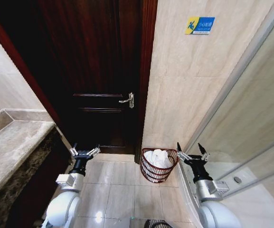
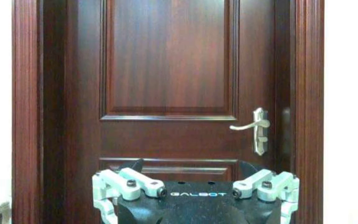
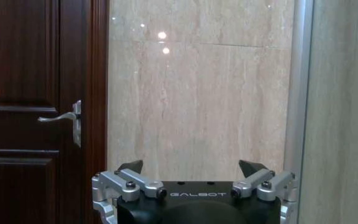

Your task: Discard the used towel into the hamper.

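The hamper [image 1: 158, 166] is a small dark reddish-brown wire basket on the tiled floor against the beige wall, just right of the door. A white towel [image 1: 158, 158] lies bunched inside it. My right gripper [image 1: 192, 150] hangs open and empty just right of the hamper, above the floor; in the right wrist view it [image 3: 191, 168] faces the beige wall. My left gripper [image 1: 85, 152] is open and empty well left of the hamper, in front of the door; in the left wrist view it [image 2: 191, 169] points at the door panel.
A dark wooden door [image 1: 96, 71] with a silver lever handle [image 1: 127, 100] stands shut ahead. A marble counter [image 1: 8, 147] runs along the left. A glass shower partition [image 1: 250, 118] with a metal frame closes the right side. Tiled floor [image 1: 118, 190] lies between.
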